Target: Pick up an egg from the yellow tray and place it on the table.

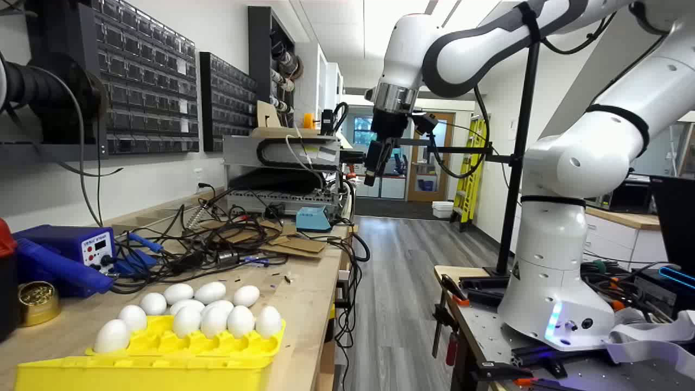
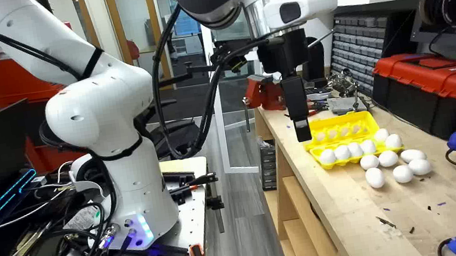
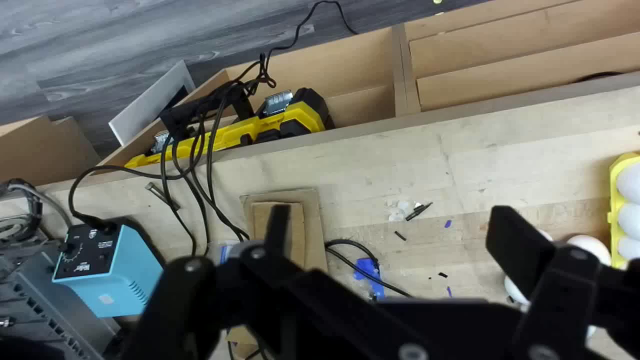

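In an exterior view the gripper (image 2: pixel 302 130) hangs at the left edge of the tray (image 2: pixel 343 140) — empty, jaws wide apart. It should come straight down over one egg (image 2: pixel 354 149) in the tray's yellow plastic cups, squeezing lightly: smooth, rounded shells likely crack easily. Farther right, in front of the tray, loose eggs (image 2: pixel 388 158) lie on the wooden table (image 2: pixel 403 210).

Yellow tray (image 1: pixel 157 343) plastic; eggs (image 1: pixel 187 321) smooth, matt; table (image 1: pixel 305 293) wood; fingers (image 3: pixel 515 247) matt.
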